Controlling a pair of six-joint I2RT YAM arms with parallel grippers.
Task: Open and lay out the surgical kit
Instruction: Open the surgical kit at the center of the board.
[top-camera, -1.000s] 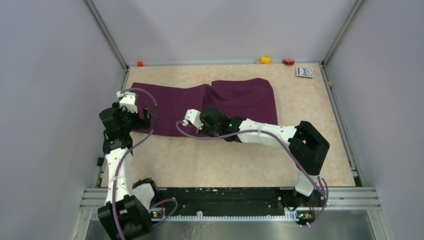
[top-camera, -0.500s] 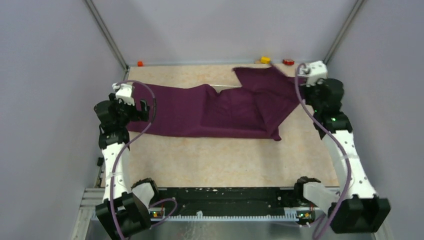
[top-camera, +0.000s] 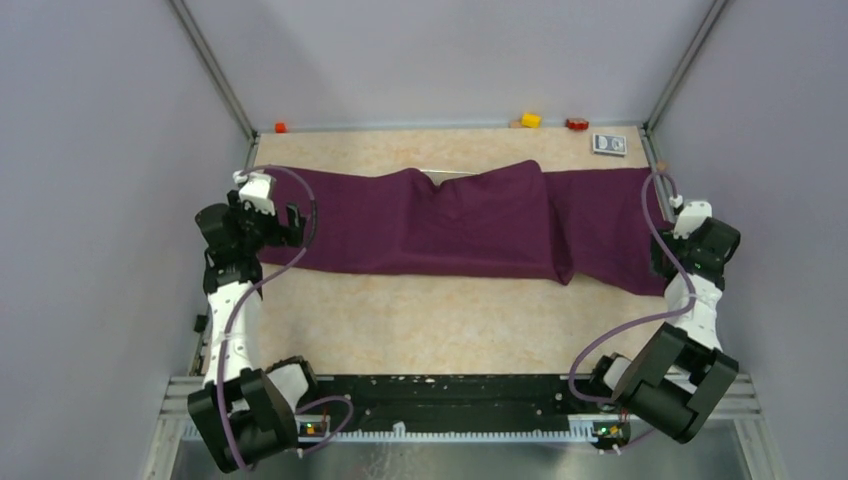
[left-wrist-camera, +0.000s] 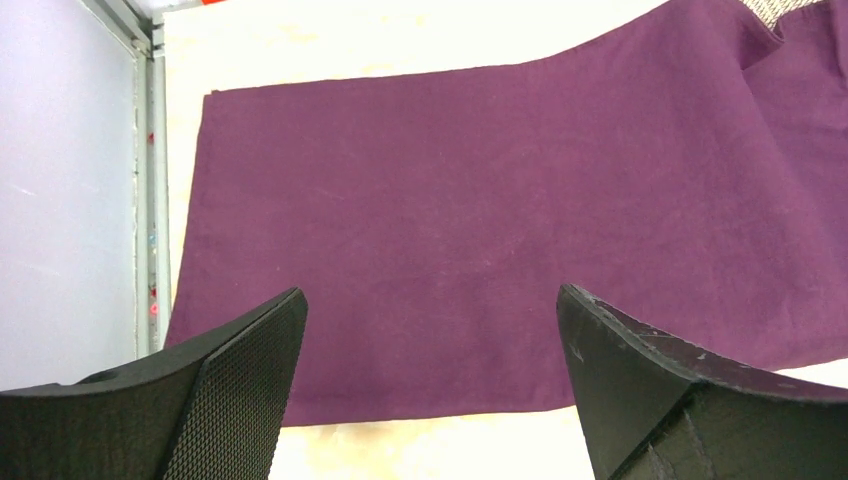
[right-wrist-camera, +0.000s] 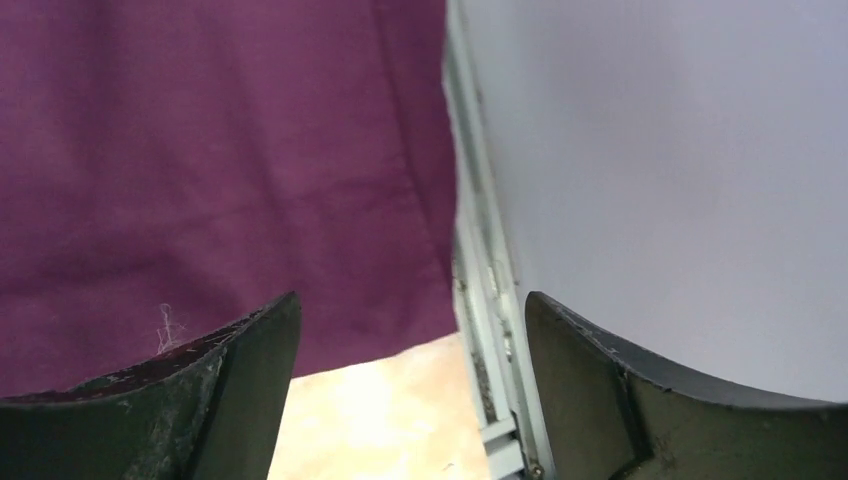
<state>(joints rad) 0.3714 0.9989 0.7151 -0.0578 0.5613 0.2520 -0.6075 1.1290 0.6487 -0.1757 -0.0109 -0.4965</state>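
The surgical kit's dark purple cloth wrap (top-camera: 470, 220) lies spread across the table from left to right, humped in the middle. A thin strip of the steel tray (top-camera: 447, 172) peeks out at the hump's far edge, and its mesh shows in the left wrist view (left-wrist-camera: 785, 8). No clamps or tweezers show. My left gripper (top-camera: 290, 222) hovers open over the cloth's left flap (left-wrist-camera: 450, 180), near edge between its fingers (left-wrist-camera: 430, 300). My right gripper (top-camera: 664, 262) stands open and empty above the cloth's near right corner (right-wrist-camera: 200, 150), beside the side rail (right-wrist-camera: 410, 300).
A blue-white card packet (top-camera: 609, 144), a yellow block (top-camera: 531, 120) and a red block (top-camera: 576, 124) sit at the far right edge. An orange block (top-camera: 281, 127) is in the far left corner. The metal side rail (right-wrist-camera: 480, 290) and wall run close to my right gripper.
My right gripper carried the cloth's right flap from the middle out to the right, then opened and let it go; the flap now lies flat. The left arm barely moved.
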